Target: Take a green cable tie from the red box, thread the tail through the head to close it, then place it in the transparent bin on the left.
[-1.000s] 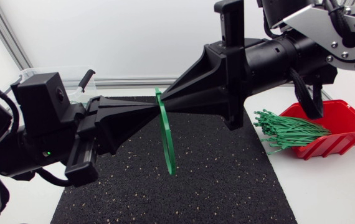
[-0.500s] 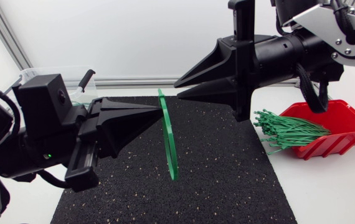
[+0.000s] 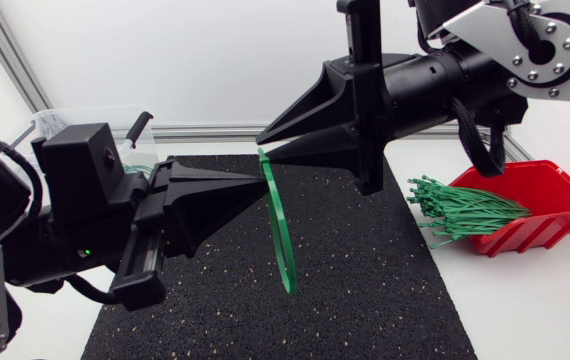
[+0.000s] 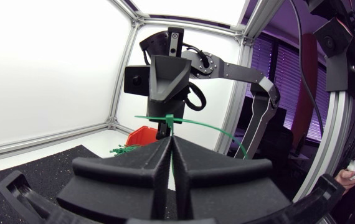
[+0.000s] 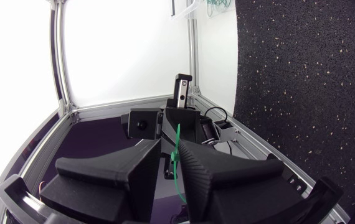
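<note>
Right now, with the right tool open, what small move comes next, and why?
Probably close the right tool on the tie's tail end to pull it further through: the left tool alone pinches the cable tie, which looks looped closed, and the right tool stands open beside it.

A: any readable text, labels or numbers?
B: none legible, head view or either wrist view.
A: signs, markings?
B: nothing that can be read.
</note>
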Controlling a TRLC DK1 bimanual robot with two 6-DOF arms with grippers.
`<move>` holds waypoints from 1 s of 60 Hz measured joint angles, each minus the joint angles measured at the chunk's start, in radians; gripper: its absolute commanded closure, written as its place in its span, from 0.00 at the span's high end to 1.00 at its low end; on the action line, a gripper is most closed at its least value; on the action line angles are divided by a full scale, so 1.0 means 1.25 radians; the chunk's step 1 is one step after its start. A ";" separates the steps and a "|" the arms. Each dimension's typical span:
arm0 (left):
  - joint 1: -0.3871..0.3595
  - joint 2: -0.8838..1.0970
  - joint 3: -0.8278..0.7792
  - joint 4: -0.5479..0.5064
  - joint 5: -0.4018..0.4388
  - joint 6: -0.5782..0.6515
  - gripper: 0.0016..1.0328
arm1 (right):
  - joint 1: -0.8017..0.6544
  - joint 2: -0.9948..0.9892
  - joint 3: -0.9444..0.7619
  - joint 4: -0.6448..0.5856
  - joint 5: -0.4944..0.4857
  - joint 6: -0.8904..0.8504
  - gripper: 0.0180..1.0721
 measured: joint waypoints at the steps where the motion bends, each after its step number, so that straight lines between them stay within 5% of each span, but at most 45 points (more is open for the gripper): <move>1: 0.000 0.000 0.000 0.000 0.000 0.000 0.03 | 0.000 0.000 0.000 0.000 0.000 0.000 0.26; 18: -0.004 0.001 0.000 0.000 0.000 0.000 0.03 | 0.009 0.000 0.000 0.000 0.000 0.000 0.25; 30: -0.004 0.001 0.000 0.000 0.000 0.000 0.03 | 0.013 0.000 0.000 0.000 0.001 0.000 0.05; 50: -0.017 0.000 0.001 -0.007 -0.005 0.000 0.03 | 0.012 0.000 -0.011 0.013 0.017 0.000 0.05; 60: -0.055 -0.043 0.002 -0.073 -0.063 0.000 0.03 | 0.009 0.040 -0.012 0.034 0.021 0.001 0.06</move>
